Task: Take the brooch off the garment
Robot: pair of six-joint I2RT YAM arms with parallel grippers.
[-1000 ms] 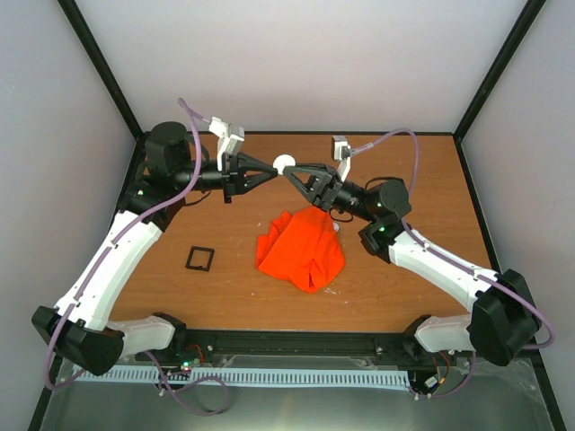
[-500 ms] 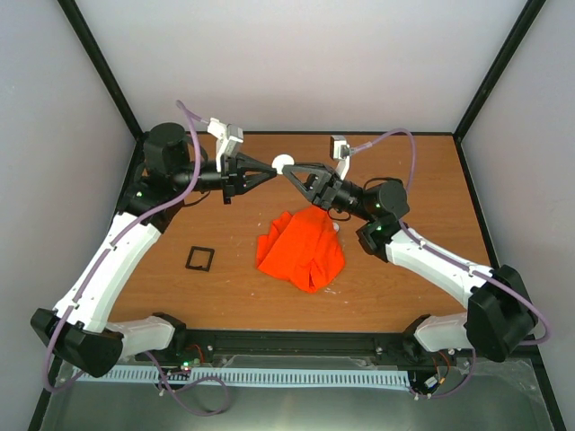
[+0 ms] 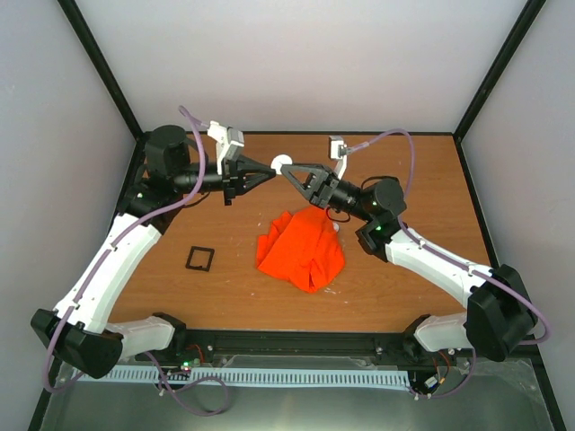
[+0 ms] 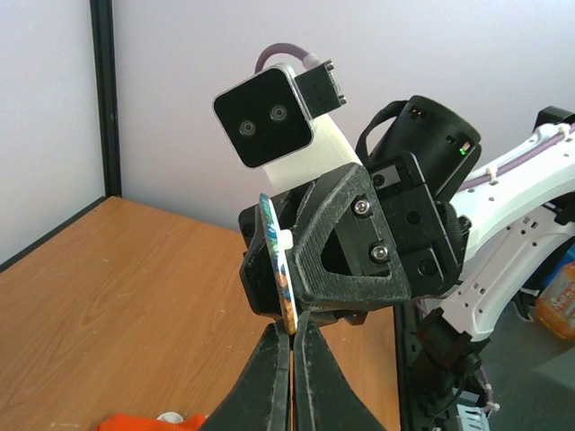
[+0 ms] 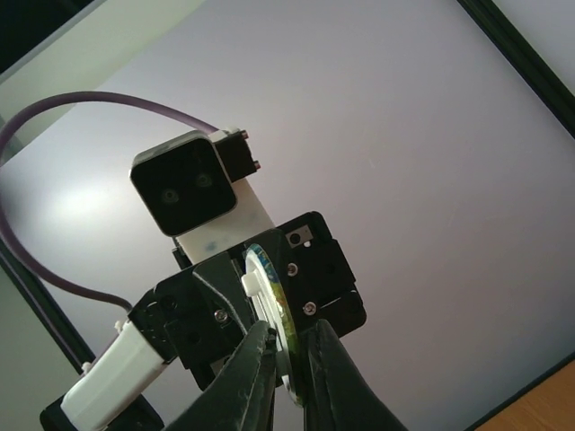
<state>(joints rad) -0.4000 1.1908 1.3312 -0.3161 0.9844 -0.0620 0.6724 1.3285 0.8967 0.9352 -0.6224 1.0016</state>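
The brooch (image 3: 283, 163) is a round badge with a white back and a coloured face, held in the air above the back middle of the table. My left gripper (image 3: 274, 171) comes from the left and is shut on its lower edge (image 4: 287, 305). My right gripper (image 3: 290, 171) comes from the right, and its fingers close on both faces of the brooch (image 5: 277, 310). The garment (image 3: 303, 247) is a crumpled bright orange shirt lying on the table below the grippers, apart from the brooch. A corner of it shows in the left wrist view (image 4: 144, 422).
A small black square frame (image 3: 199, 259) lies on the table left of the garment. A small white piece (image 3: 336, 226) lies at the garment's far right edge. Black frame posts and white walls enclose the wooden table (image 3: 422, 180).
Almost nothing. Both grippers stay on the brooch at the same spot, and the right arm's elbow has shifted very slightly left.
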